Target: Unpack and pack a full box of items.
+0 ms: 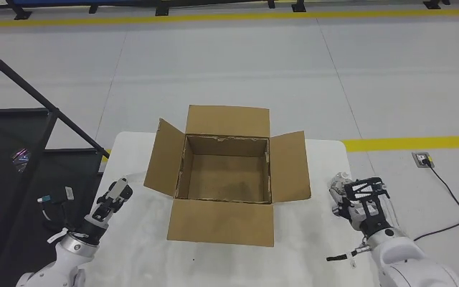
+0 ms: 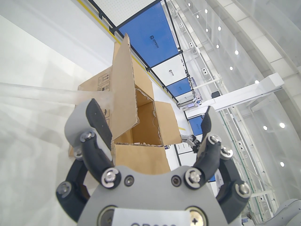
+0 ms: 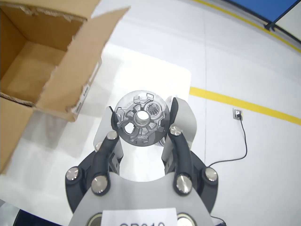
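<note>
Right wrist view: right gripper (image 3: 143,114) is clamping a metal disc (image 3: 141,128) near the tabletop's (image 3: 145,76) right edge, left gripper (image 2: 150,114) gaping empty. Packing is likely starting; the disc needs carrying over the box (image 1: 222,222).

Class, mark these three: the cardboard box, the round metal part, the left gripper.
cardboard box (image 1: 224,178), top view, bare inner floor.
round metal part (image 3: 151,128), right wrist view, face beside the central hole.
left gripper (image 2: 150,112), left wrist view, midway between fingertips.
</note>
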Robot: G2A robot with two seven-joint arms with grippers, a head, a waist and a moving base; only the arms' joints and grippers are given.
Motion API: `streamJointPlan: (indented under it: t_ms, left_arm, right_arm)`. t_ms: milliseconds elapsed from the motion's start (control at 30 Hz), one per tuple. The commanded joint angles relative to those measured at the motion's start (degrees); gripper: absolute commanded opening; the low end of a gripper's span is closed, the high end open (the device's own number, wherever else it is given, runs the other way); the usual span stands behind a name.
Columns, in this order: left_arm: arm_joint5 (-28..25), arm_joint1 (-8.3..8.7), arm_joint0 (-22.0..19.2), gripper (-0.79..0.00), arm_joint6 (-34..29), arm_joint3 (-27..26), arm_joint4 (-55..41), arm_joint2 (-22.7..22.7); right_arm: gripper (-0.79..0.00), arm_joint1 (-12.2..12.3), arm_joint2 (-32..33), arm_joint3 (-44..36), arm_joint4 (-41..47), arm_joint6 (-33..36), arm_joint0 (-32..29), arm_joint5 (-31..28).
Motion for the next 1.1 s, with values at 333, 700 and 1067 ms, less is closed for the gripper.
streamJointPlan:
  t_ms: [333, 700, 1067]
  left_arm:
    - [0.0, 0.00, 0.0, 0.000, 0.0, 0.0, 0.0, 0.0]
    - [0.0, 0.00, 0.0, 0.000, 0.0, 0.0, 0.0, 0.0]
    - [0.0, 0.00, 0.0, 0.000, 0.0, 0.0, 0.0, 0.0]
  right_arm:
    - [-0.785, -1.3, -20.3, 3.1, -4.1, 7.9, 19.2, 3.4]
    - [-0.785, -6.2, -40.9, 27.2, -2.2, 14.0, 41.9, 13.7]
    - [-0.785, -9.3, -45.4, 38.2, 3.1, 11.7, 48.0, 18.5]
